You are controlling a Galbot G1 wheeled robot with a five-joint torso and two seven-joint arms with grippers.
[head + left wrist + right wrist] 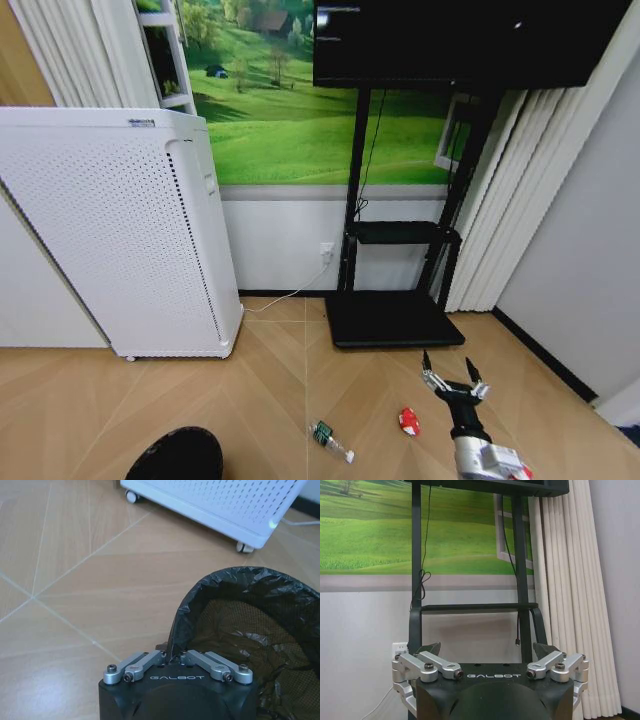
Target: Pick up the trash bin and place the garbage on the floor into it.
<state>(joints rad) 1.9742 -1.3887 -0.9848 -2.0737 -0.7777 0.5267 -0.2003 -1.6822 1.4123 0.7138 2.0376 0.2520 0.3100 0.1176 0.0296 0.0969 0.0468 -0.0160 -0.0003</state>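
Left pincer [172, 656] is pressed together on the rim of the trash bin [260, 630], pinching the black liner at the bin's edge; the bin hangs just above the floor [75, 580], near the white perforated appliance [225, 505]. In the head view the bin [175, 455] shows at the lower left. Right pincer [453, 378] is spread wide and held in the air over the floor, pointing toward the black stand [395, 318]. Below it on the floor lie a red-and-white scrap [409, 422] and, a little to the left, the clear bottle [330, 441] with a green label.
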